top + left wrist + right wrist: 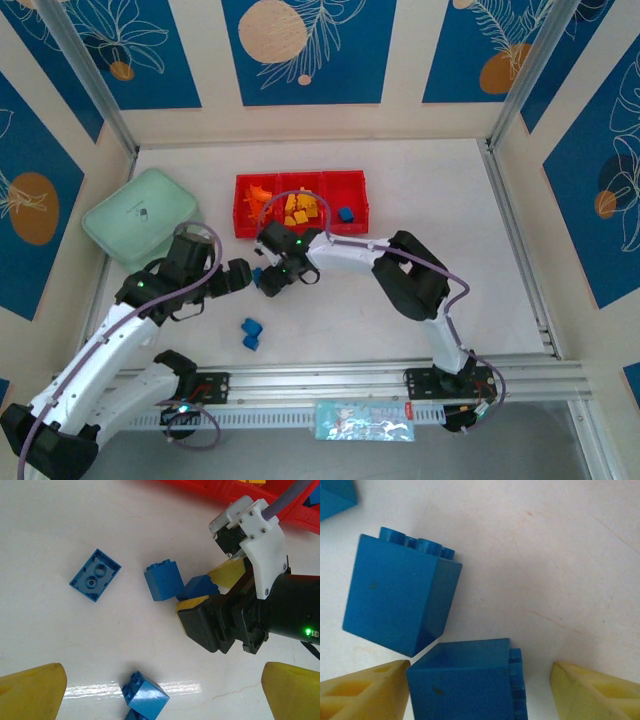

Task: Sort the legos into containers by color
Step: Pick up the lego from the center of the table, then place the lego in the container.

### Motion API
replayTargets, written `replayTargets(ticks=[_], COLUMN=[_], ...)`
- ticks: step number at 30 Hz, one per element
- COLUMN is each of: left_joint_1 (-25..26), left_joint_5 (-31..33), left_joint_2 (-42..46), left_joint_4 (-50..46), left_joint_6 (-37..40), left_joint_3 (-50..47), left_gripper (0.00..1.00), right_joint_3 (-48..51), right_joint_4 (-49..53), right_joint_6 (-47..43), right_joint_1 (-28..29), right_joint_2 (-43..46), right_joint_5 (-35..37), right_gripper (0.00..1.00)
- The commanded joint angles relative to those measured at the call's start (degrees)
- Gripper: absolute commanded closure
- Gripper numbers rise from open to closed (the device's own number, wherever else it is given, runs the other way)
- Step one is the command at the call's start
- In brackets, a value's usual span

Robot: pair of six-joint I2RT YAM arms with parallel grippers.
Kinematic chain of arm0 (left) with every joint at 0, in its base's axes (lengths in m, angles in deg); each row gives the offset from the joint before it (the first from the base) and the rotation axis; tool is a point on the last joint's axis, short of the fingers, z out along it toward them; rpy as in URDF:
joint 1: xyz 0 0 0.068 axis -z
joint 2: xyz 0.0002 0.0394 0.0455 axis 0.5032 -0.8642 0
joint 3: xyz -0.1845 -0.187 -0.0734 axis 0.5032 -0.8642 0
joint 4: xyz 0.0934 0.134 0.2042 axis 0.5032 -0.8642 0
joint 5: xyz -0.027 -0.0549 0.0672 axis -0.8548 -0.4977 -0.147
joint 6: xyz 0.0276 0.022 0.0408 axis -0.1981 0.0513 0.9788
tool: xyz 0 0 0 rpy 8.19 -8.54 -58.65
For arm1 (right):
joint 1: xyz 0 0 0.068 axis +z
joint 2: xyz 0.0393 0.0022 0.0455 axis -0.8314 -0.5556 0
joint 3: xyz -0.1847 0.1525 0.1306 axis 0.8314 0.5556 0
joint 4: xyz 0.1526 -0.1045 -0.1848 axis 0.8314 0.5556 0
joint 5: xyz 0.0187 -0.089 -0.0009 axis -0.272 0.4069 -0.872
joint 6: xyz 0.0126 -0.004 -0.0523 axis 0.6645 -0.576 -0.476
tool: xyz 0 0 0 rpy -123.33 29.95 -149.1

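Note:
My right gripper [480, 680] is low over the table and open around a blue lego [465, 685]. Its left finger [367, 692] touches the brick, while a gap separates the right finger [595, 692] from it. A second blue lego [400, 595] lies just beyond. In the left wrist view the right gripper [207, 587] straddles that brick [200, 586], with another blue brick [162, 580] beside it, a flat blue lego [95, 575] to the left and a blue brick [145, 695] near the bottom. My left gripper [163, 680] is open and holds nothing. The red containers [300, 182] hold orange, yellow and blue legos.
A mint green case [140, 215] sits at the left of the table, behind my left arm. Two blue bricks [250, 333] lie near the front rail. My two grippers [255, 279] are close together in front of the tray.

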Motion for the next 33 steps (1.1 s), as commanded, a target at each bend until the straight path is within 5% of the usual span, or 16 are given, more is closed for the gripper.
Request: replayTargets(ticks=[1, 11, 17, 25, 33], left_joint_1=[-0.78, -0.81, -0.81, -0.81, -0.81], left_joint_5=[1.03, -0.46, -1.84, -4.77, -6.73], left_joint_2=[0.71, 0.45, -1.15, -6.59, -14.57], left_joint_4=[-1.70, -0.48, 1.64, 8.15, 14.53], left_joint_6=[-0.30, 0.23, 1.16, 2.33, 3.66], left_joint_3=[-0.22, 0.54, 2.21, 4.71, 8.46], left_gripper=[0.01, 0.01, 0.01, 0.01, 0.01], right_joint_3=[-2.70, -1.52, 0.76, 0.77, -5.51], right_joint_4=[1.02, 2.07, 3.92, 8.00, 5.80], right_joint_6=[-1.17, -1.20, -0.17, 3.34, 3.98], right_joint_1=[0.00, -0.61, -2.55, -14.22, -26.46], right_joint_2=[-1.49, 3.06, 11.05, 18.09, 12.27], right_joint_5=[-0.33, 0.35, 1.08, 3.56, 4.80], right_gripper=[0.30, 0.51, 0.53, 0.54, 0.54])
